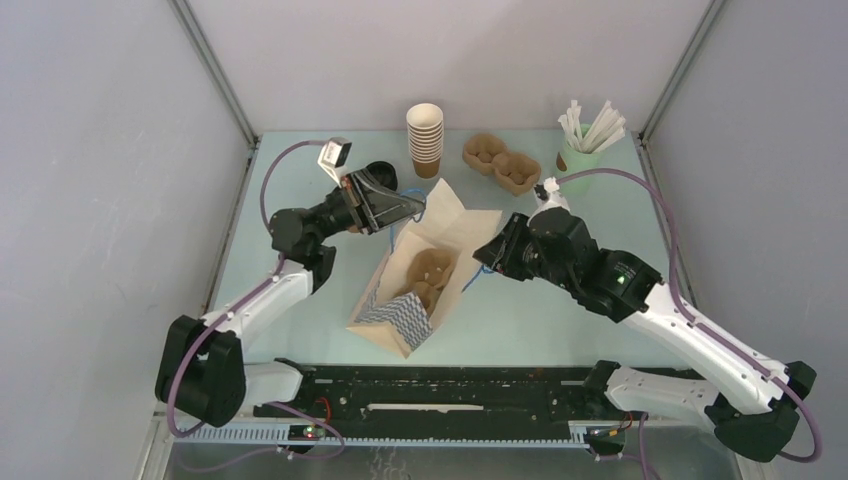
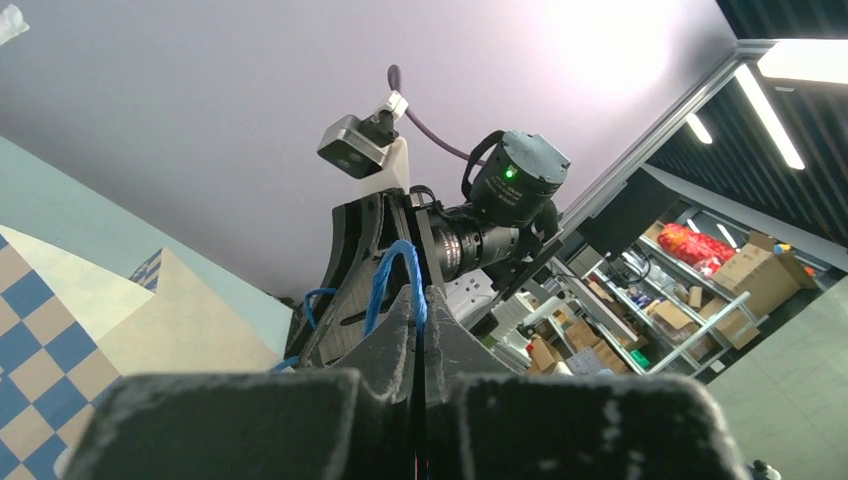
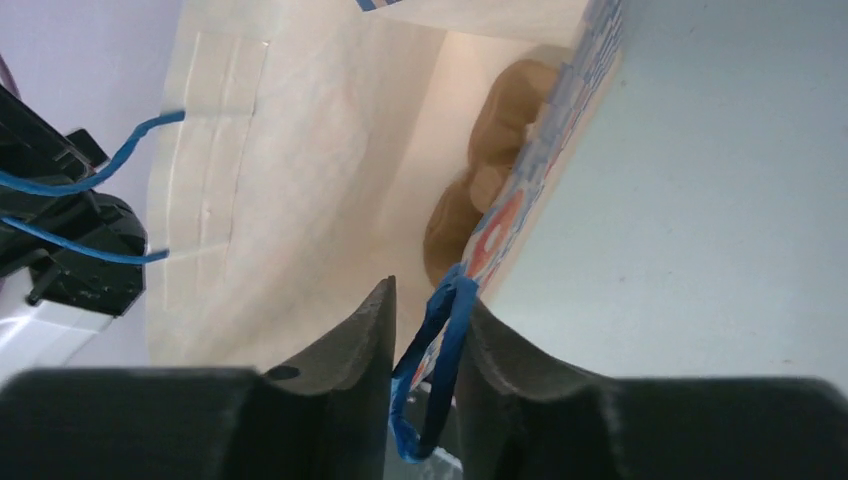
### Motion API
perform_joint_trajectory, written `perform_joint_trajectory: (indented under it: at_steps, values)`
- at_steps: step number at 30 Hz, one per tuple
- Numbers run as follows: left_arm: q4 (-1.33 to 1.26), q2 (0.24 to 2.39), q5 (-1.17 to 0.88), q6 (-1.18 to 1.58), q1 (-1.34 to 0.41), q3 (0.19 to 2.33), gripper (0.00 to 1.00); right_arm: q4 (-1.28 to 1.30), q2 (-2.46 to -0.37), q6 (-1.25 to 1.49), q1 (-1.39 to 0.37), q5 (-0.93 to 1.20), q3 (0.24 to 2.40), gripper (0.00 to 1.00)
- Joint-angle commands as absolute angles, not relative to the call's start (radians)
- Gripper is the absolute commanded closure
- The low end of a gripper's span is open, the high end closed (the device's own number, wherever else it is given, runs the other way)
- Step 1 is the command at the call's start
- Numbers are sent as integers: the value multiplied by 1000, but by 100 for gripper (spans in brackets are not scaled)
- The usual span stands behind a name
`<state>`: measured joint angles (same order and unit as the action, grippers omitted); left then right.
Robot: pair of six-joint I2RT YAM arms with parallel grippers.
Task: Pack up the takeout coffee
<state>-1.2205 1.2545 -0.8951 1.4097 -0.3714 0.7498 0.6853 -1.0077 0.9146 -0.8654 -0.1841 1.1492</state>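
Left gripper [image 2: 418,300] first: jaws pressed together, clamped on the left bag handle [image 2: 396,268], a blue cord looping up out of the fingertips. Over to the right gripper [image 3: 428,300]: fingers a little apart with the right bag handle [image 3: 441,338] threaded between them, and I can't tell if the cord is truly pinched or just sitting in the gap. From above, the two grippers face each other across the mouth of the paper bag [image 1: 396,318], left one [image 1: 414,208] at the far-left lip, right one [image 1: 486,256] at the right lip, and the mouth is spread open. Brown moulded shapes [image 1: 431,273] sit down inside; whether a cup is among them I can't make out. The takeout coffee cups [image 1: 425,138] stand in an upright stack at the far edge of the table [image 1: 545,322], just beyond the left gripper, apart from it, outside the bag. Right of the stack lie a pulp tray [image 1: 500,163] and a green cup of straws [image 1: 579,158]
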Motion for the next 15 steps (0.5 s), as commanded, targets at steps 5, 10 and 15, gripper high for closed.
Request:
perform_joint_trajectory:
  at_steps: [5, 10, 15]
  values:
    - [-763, 1163, -860, 1092, -376, 905, 100, 500, -891, 659, -866, -118, 1088, 86]
    - [-398, 1180, -806, 900, -377, 1038, 100, 418, -856, 392, -838, -85, 1006, 97]
    - [-154, 1203, -779, 819, -390, 1115, 100, 323, -798, 206, -810, -48, 903, 100]
